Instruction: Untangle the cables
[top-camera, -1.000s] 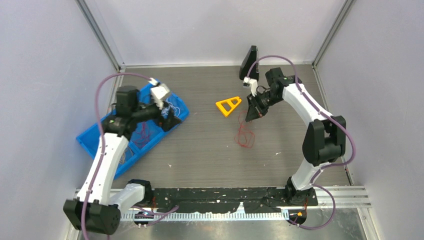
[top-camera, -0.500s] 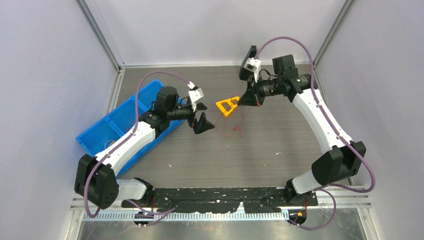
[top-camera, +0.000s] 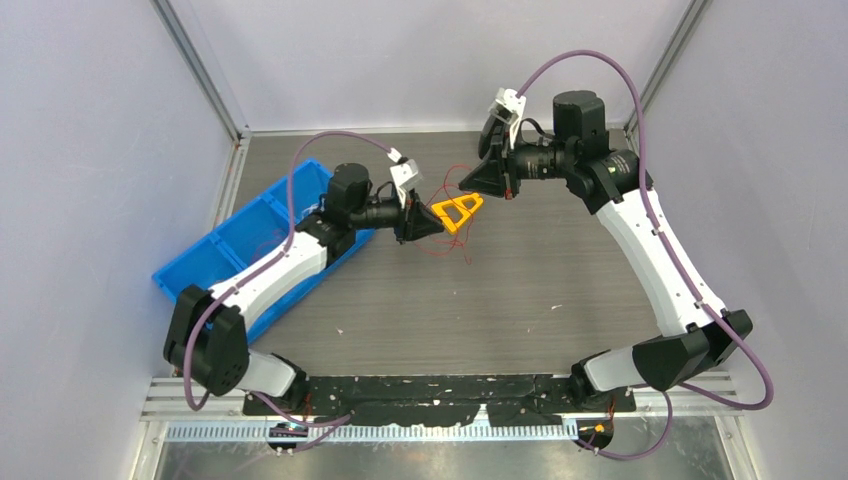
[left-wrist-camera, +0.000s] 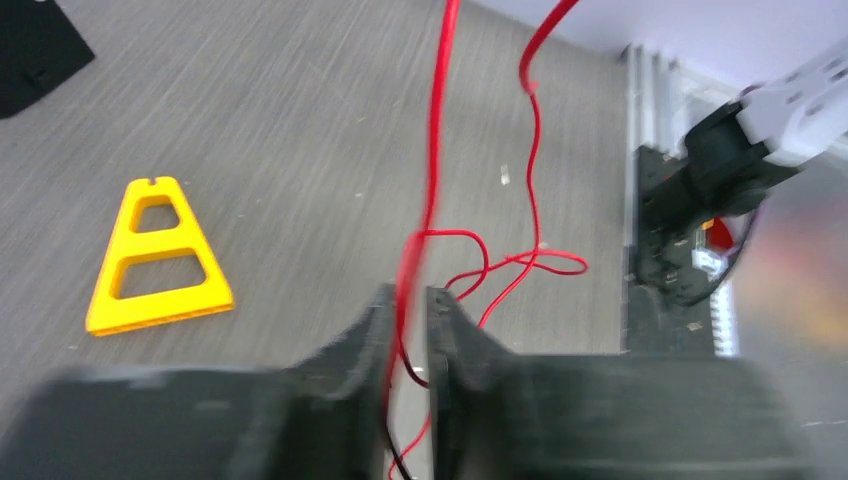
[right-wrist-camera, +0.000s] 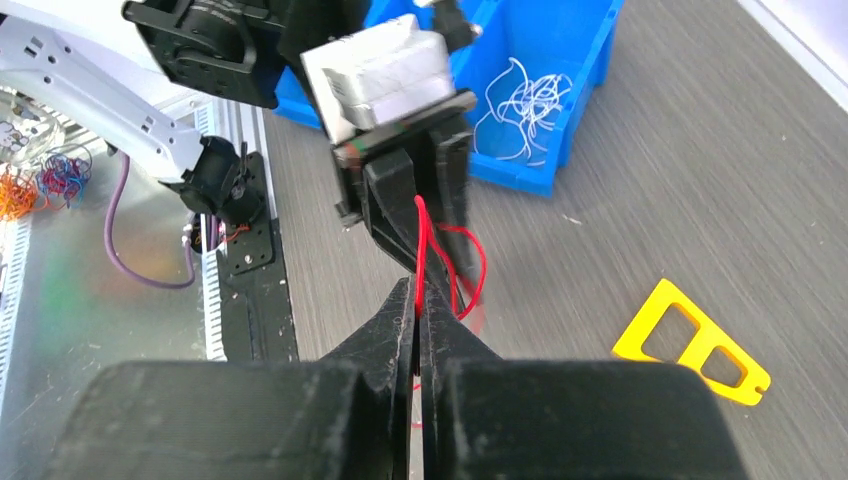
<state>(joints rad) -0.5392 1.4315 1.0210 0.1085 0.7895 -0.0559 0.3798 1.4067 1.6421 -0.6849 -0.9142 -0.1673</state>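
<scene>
A thin red cable (left-wrist-camera: 440, 150) runs slack between my two grippers above the middle of the table. Its loose loops (top-camera: 445, 243) hang down to the grey surface. My right gripper (top-camera: 472, 183) is shut on the cable's upper part, which comes out at its fingertips (right-wrist-camera: 417, 290). My left gripper (top-camera: 418, 222) faces it from the left. Its jaws (left-wrist-camera: 408, 300) are drawn in on the same cable, which passes between them and only partly fills the narrow gap. In the right wrist view the cable (right-wrist-camera: 470, 270) curls beside the left gripper's fingers (right-wrist-camera: 395, 200).
A yellow triangular piece (top-camera: 456, 210) lies flat just under and between the grippers. A blue bin (top-camera: 230, 255) holding white cables (right-wrist-camera: 520, 100) stands at the left. A black block (left-wrist-camera: 35, 45) sits at the back. Aluminium rails border the near edge.
My left arm has swung from the blue bin to the centre, and its jaws have closed in on the red cable. My right gripper has lifted the cable up and to the left.
</scene>
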